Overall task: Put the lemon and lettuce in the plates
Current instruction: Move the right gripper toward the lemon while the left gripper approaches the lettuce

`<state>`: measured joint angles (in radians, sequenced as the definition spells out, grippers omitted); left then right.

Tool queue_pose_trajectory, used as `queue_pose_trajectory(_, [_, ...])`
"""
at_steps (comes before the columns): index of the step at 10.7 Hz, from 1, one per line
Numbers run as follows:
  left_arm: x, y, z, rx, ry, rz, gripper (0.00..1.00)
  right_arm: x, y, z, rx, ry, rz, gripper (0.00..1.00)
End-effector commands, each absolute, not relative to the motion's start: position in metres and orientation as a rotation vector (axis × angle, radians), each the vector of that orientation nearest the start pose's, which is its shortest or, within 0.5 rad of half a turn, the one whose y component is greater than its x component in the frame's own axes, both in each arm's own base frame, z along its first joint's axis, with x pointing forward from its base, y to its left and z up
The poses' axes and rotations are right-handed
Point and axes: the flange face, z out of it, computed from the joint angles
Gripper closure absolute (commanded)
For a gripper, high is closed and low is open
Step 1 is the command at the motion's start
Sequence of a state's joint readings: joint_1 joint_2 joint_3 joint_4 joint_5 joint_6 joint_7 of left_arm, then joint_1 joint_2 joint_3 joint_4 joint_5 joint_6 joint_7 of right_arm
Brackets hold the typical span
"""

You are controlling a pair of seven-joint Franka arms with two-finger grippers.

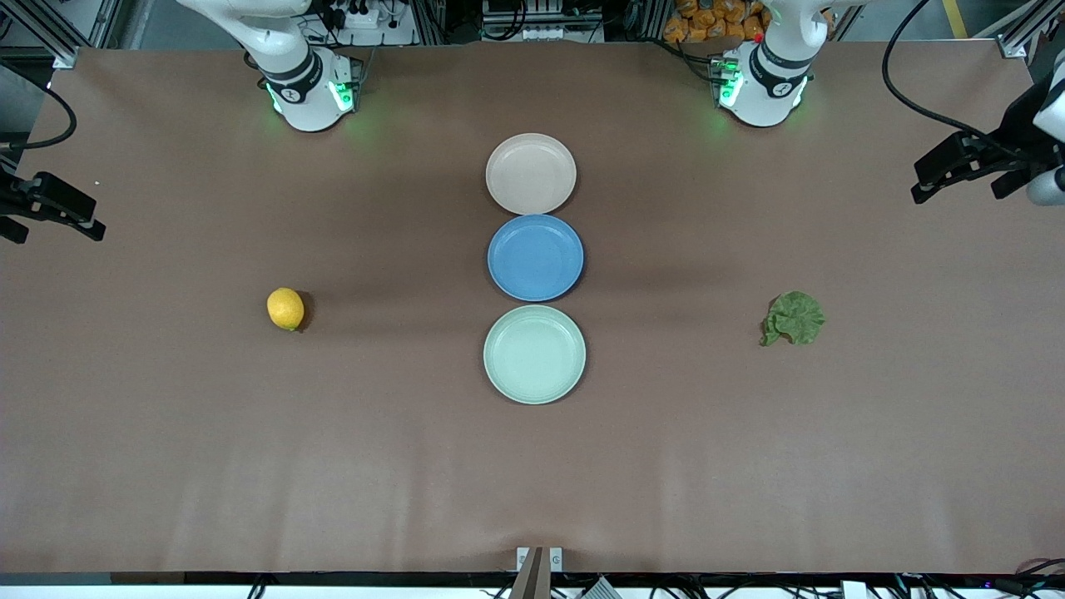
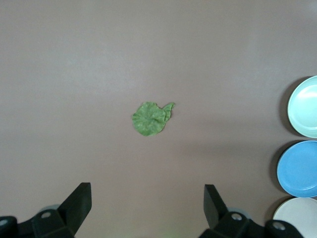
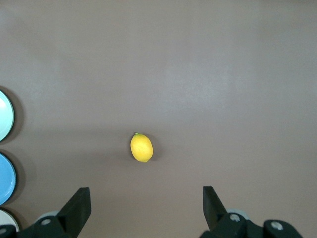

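Note:
The yellow lemon [image 1: 285, 309] [image 3: 141, 148] lies on the brown table toward the right arm's end. The ruffled green lettuce [image 1: 794, 318] [image 2: 151, 118] lies toward the left arm's end. Between them stand the plates, both bare: a beige-pink plate [image 1: 531, 173] [image 2: 297, 215] closest to the bases and a mint green plate [image 1: 534, 353] [image 2: 306, 106] nearest the front camera. My left gripper [image 1: 936, 175] [image 2: 147, 198] hangs high over its end of the table, open and holding nothing. My right gripper [image 1: 71, 216] [image 3: 146, 201] hangs open and holding nothing over the other end.
A blue plate [image 1: 535, 257] [image 2: 299, 168] [image 3: 6, 178] sits between the two pale plates, touching only the beige-pink one, the three in a line down the table's middle. Brown table [image 1: 250, 457] stretches bare around the lemon and lettuce.

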<state>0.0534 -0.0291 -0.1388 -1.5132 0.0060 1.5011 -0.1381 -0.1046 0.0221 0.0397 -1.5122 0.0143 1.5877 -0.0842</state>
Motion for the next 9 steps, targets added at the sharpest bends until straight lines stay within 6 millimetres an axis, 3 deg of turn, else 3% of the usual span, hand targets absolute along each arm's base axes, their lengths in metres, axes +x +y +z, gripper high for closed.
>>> queue_pose_trajectory(1, [0.549, -0.041, 0.61, -3.109, -0.048, 0.105, 0.0, 0.561, -0.035, 0.617, -3.117, -0.007, 0.033, 0.0])
queue_pose_trajectory(3, [0.554, -0.038, 0.577, -3.109, -0.055, 0.118, 0.0, 0.57, -0.037, 0.546, -3.101, -0.007, 0.213, 0.0])
queue_pose_trajectory(5, [0.555, -0.039, 0.552, -3.108, -0.069, 0.115, 0.0, 0.57, -0.042, 0.487, -3.093, 0.012, 0.255, 0.0])
queue_pose_trajectory(9, [0.552, -0.038, 0.487, -3.11, -0.073, 0.116, 0.0, 0.552, 0.004, 0.384, -3.101, -0.097, 0.244, 0.0])
